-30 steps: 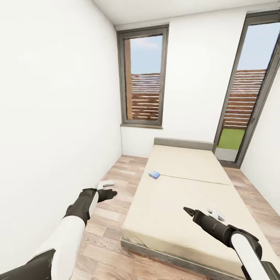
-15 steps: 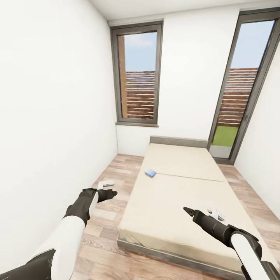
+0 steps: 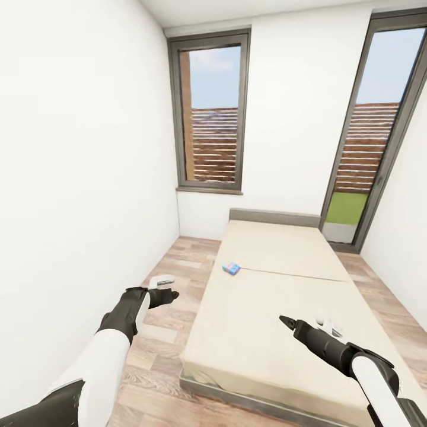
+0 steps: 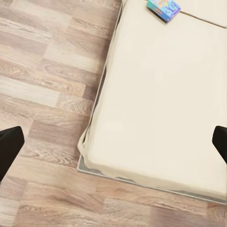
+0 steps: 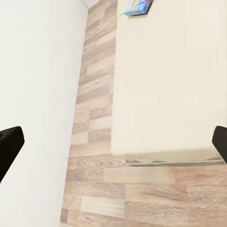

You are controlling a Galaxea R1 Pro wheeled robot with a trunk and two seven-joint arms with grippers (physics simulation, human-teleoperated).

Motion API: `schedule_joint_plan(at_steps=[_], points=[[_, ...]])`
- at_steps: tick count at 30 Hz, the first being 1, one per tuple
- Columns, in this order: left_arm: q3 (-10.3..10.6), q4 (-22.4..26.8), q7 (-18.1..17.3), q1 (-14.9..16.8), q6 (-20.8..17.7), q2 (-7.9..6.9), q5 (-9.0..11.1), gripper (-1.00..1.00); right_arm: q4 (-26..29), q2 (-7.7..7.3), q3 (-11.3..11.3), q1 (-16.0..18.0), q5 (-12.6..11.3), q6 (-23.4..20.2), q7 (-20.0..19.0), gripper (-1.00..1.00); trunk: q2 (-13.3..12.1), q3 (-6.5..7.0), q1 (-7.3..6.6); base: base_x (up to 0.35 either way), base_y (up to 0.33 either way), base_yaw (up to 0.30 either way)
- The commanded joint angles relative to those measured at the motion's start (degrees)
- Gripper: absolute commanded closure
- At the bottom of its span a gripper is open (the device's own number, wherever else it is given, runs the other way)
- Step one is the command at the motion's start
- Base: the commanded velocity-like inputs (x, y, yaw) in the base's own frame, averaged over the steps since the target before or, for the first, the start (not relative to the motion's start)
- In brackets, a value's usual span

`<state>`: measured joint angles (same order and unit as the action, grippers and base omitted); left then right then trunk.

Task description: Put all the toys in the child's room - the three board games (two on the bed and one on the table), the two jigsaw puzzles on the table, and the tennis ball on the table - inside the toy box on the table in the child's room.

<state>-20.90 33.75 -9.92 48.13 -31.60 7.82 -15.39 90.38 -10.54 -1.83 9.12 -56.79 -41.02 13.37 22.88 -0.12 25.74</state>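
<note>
2 white arms, black forearms (glossy), tapered black hands.

Beige bed (image 3: 279,320) cover, dark grey frame and headboard. Small blue board game (image 3: 231,268), multicoloured print, frame centre. Wood-plank floor (image 3: 172,284), brown-grey grain, lower left. White walls (image 3: 77,178). Dark grey window frames (image 3: 212,112) at top, brown slatted fence behind, blue sky, green grass strip. Arms white with black forearms.

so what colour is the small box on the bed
Mostly blue with multicoloured print; the small box shows best in the left wrist view.
</note>
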Motion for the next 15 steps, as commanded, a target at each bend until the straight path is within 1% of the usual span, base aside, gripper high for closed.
schedule_joint_plan(at_steps=[1,12,15], points=[[-0.5,0.1,-0.5,0.0,-0.2,0.09,-0.6,-1.0,0.1,-0.01,0.0,0.0,-0.6,-0.2,0.5,-1.0,0.0,-0.03,0.05,0.218,0.058,0.0],[-0.5,0.1,-0.5,0.0,-0.2,0.09,-0.6,-1.0,0.1,-0.01,0.0,0.0,-0.6,-0.1,0.5,-1.0,0.0,-0.03,0.05,0.247,0.079,0.0],[-0.5,0.1,-0.5,0.0,-0.2,0.09,-0.6,-1.0,0.1,-0.01,0.0,0.0,-0.6,-0.1,0.5,-1.0,0.0,0.0,0.05,0.255,0.085,-0.064]])
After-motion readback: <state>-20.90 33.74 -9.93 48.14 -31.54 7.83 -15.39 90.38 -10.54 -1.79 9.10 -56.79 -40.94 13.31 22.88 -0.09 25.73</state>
